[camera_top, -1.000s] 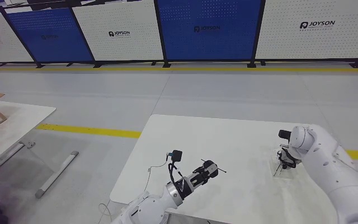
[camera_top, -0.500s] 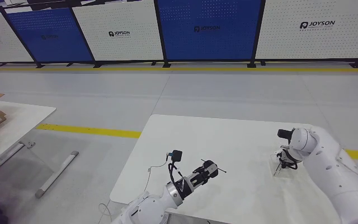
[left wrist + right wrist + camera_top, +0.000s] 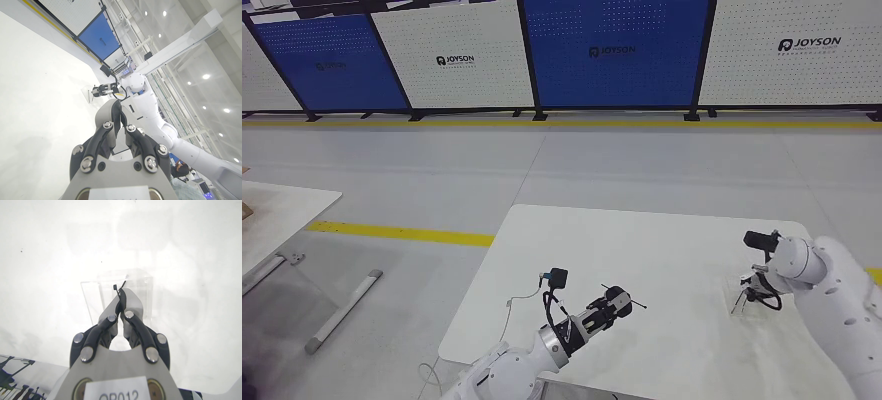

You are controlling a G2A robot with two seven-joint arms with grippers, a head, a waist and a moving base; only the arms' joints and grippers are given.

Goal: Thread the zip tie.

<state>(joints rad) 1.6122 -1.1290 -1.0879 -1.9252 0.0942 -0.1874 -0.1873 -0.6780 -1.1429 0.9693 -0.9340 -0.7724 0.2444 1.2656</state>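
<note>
Right now the right tool (image 3: 121,293) is pinched closed on the black zip tie (image 3: 115,287), holding it directly over the clear stand (image 3: 93,298) on the table (image 3: 662,250). Well apart from the stand, the left tool (image 3: 119,106) has its pads pressed together.

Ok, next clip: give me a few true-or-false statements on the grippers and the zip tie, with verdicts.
1. The right gripper is shut on a black zip tie. True.
2. The left gripper is wide open. False: its fingers are pressed together, on a thin black strip that crosses its tip in the top view.
3. A clear plastic stand sits on the table close by the right gripper. True.
4. The two grippers touch each other. False: they are well apart across the table.
5. The table top is dark wood. False: it is white.
</note>
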